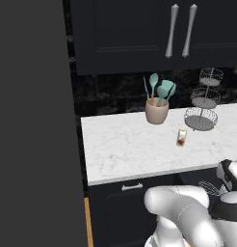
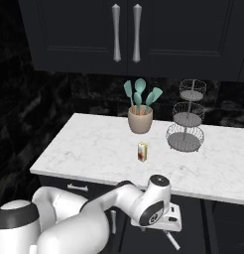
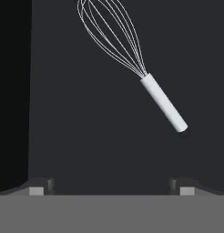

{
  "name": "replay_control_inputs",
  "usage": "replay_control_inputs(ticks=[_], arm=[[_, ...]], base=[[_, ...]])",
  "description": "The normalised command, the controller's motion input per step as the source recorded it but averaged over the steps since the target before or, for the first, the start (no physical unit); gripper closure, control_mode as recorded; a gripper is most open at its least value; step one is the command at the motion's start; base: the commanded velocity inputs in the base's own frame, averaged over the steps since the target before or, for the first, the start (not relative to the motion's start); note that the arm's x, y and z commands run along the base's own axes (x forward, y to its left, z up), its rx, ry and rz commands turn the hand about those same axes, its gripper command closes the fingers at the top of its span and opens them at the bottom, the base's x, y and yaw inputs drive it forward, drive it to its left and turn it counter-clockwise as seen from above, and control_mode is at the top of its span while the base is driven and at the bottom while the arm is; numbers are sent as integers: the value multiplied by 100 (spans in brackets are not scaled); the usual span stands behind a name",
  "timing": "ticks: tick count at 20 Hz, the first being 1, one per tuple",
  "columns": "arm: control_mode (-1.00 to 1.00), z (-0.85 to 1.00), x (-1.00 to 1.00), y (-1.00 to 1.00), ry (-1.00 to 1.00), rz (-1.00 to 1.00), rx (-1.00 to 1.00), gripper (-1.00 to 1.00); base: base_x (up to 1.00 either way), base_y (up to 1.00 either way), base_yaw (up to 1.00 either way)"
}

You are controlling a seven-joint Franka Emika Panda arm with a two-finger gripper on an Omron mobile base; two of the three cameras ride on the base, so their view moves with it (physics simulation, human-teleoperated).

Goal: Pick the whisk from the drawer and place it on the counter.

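Whisk (image 3: 132,63) lay flat in drawer (image 3: 86,136), ahead and right of tool (image 3: 111,189); handle slanted toward it. Tool open, empty.

The whisk (image 3: 145,68) loses its loop tips past the hand view's top edge; the label on the small carton (image 1: 182,137) is perhaps too small to read.

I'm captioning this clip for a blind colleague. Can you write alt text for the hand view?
A silver whisk lies on the dark floor of the drawer, wire loops toward the top of the picture and handle slanting down to the right. The open gripper hangs over it, not touching.
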Motion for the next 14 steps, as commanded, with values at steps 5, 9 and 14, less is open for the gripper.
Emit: replay_control_inputs(ticks=[5, 9, 14], arm=[[-100, -42, 27, -23, -6, 0, 0, -100], [-100, -15, 27, -30, 0, 0, 0, -100], [-100, -1, 6, -34, 0, 0, 0, -100]], base=[[0, 0, 0], [0, 0, 0], [0, 0, 0]])
